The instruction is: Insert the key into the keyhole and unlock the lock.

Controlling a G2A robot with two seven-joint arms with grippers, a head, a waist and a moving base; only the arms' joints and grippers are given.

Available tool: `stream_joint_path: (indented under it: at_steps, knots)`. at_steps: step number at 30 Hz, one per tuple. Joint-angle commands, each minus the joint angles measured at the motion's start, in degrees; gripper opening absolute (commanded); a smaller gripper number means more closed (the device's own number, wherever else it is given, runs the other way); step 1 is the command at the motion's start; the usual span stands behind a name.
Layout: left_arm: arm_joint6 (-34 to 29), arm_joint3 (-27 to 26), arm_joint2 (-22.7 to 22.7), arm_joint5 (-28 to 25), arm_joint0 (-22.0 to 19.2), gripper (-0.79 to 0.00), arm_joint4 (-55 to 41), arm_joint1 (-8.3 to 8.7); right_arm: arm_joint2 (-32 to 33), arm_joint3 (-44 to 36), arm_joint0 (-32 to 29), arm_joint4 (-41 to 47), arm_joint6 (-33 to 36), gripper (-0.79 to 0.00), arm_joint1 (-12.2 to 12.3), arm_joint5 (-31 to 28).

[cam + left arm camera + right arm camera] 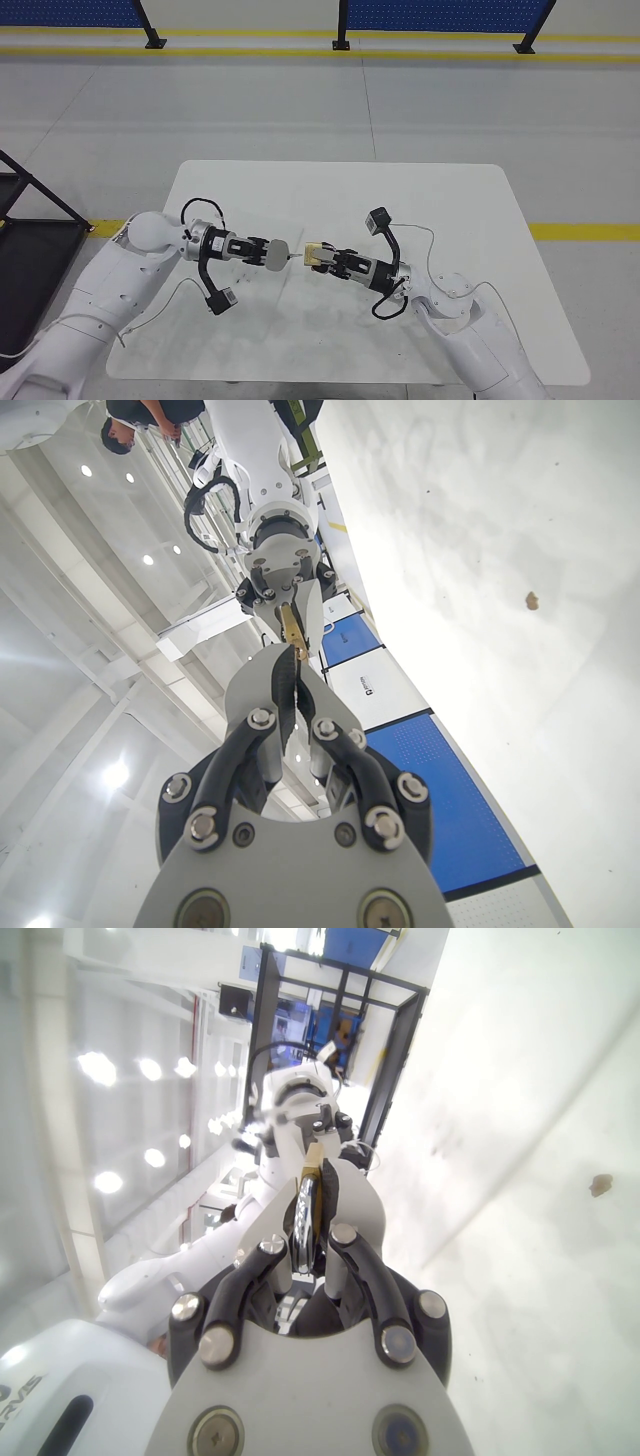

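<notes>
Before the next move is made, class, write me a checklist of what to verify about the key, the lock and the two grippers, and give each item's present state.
1. Left gripper shut on the key: ok.
2. Right gripper shut on the lock: ok.
3. Key pointing at the lock's end: ok; the two meet tip to end in the left wrist view.
4. Key fully seated in the keyhole: not yet; part of the blade still shows in the top view.
5. Shackle released: cannot tell; it sits between the right gripper's fingers.
</notes>
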Motion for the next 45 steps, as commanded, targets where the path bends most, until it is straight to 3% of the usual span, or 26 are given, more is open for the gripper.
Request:
stream_joint_path:
  at_steps: [1,23,45]
  knots:
    - [0.17,0.34,0.30,-0.16,-0.34,-0.785,-0.35,-0.11,0.00,0.00,0.00,0.00,0.00,-0.785,0.00,0.00]
    - [-0.07,2.34,2.73,0.08,-1.92,-0.785,-0.52,-0.77,0.00,0.00,0.00,0.00,0.00,-0.785,0.00,0.00]
    - [-0.55,1.54,2.37,0.56,-1.24,-0.785,-0.35,-0.47,0.00,0.00,0.00,0.00,0.00,-0.785,0.00,0.00]
